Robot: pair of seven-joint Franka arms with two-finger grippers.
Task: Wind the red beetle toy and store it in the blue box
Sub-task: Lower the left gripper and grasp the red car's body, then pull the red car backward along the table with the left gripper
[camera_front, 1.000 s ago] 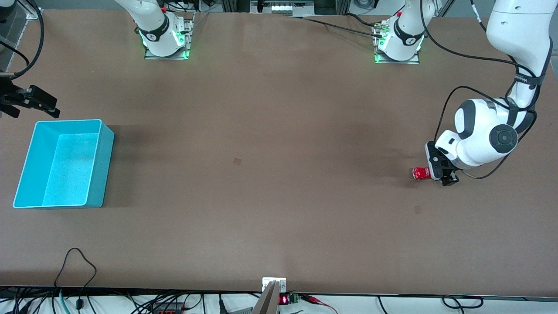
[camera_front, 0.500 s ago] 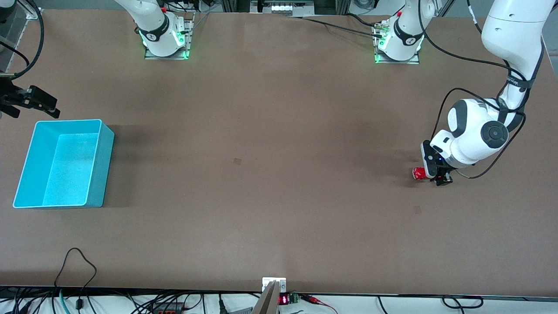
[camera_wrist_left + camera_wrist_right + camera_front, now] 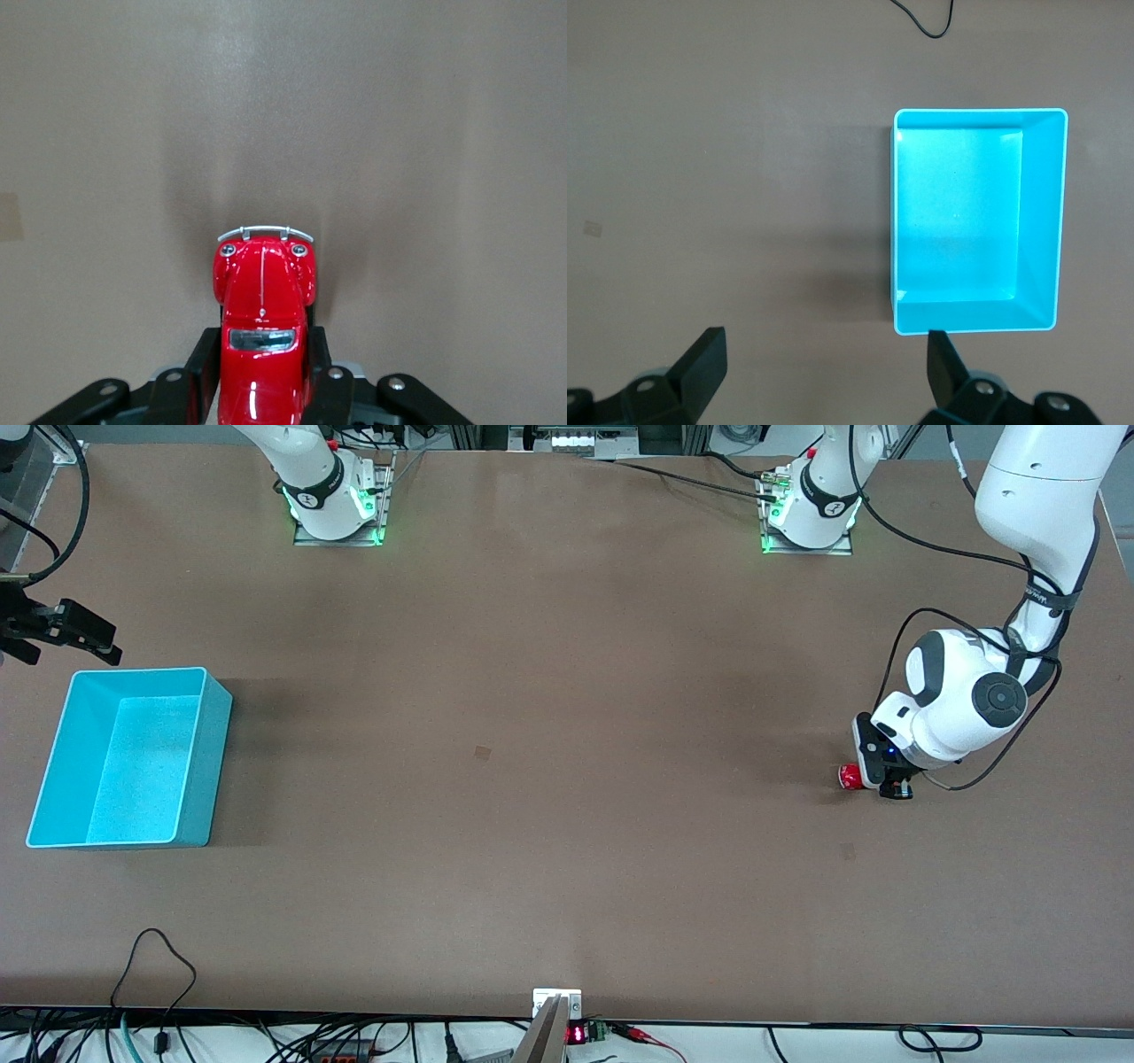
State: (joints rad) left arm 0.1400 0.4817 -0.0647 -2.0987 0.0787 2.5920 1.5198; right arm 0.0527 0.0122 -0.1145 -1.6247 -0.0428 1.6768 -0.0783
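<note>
Left wrist view, pincer fingers (image 3: 202,365) flanking red beetle toy (image 3: 263,341)

bare table (image 3: 532,779) between red beetle toy (image 3: 850,777) and blue box (image 3: 53,779); box's open top unobstructed

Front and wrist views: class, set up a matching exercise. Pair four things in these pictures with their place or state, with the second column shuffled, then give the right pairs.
Column one:
1. beetle toy
2. blue box
3. left gripper
4. right gripper

Column two:
A. open, up in the air by the box
B. empty, at the right arm's end of the table
C. red, on the table between two fingers
D. low at the left arm's end, around the toy

Pairs: 1-C, 2-B, 3-D, 4-A
</note>
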